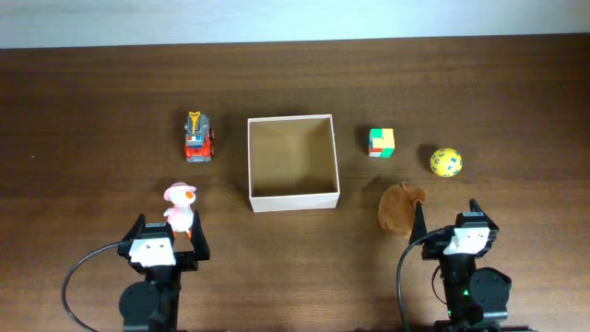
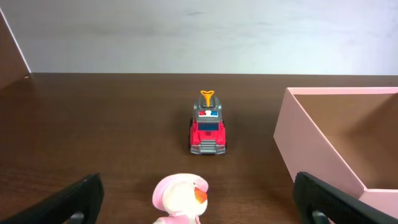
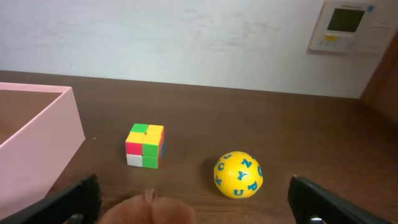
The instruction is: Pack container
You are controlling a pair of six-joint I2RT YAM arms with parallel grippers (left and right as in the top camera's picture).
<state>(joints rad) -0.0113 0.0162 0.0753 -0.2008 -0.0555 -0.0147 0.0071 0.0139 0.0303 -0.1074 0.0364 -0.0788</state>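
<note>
— Brown wood surface (image 1: 92, 92), pale wall behind. Where is the container?

— The container (image 1: 293, 199) sits in the middle, upright, its tan floor showing from overhead. Each wrist view catches only part of it, cut off by the frame edge.

— What else is hard to see?

— A duck (image 1: 180, 205) near its left front corner: the left wrist view shows only its head, the rest cut off below. A brown plush (image 1: 400, 207) lies near the right front corner. Its shape is unclear, and the right wrist view catches just its top edge.

— And around them?

— A truck (image 1: 198, 137) stands left of the container and apart from it. A cube (image 1: 382, 141) stands to the right, and a ball (image 1: 446, 162) lies further right.

— The arms?

— The left gripper (image 1: 168, 228) is spread wide and grasps nothing. The duck stands on the table, below its raised fingers. The right gripper (image 1: 447, 219) is also spread and holds nothing. One finger shows at the plush's edge in the overhead view, but how high it is and whether they touch I cannot tell.
</note>
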